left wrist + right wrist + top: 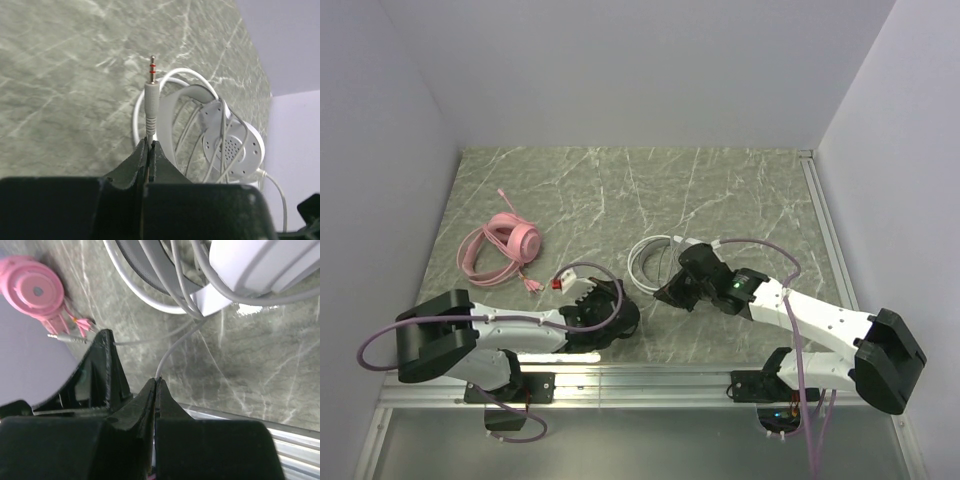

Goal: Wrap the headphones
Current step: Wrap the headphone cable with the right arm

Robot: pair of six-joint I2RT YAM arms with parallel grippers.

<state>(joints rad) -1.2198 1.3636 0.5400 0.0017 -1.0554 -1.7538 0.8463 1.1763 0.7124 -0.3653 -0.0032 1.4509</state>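
Well, left hand and right hand each pinch the one white headset's cable, seemingly; one pink headset lies apart.

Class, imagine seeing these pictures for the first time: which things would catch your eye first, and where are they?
A red-ringed jack plug sticks straight out of the shut left end effector, in front of the white headphones in the middle of the table. The right end effector pinches their pale cable, and the pink headphones lie apart at its left.
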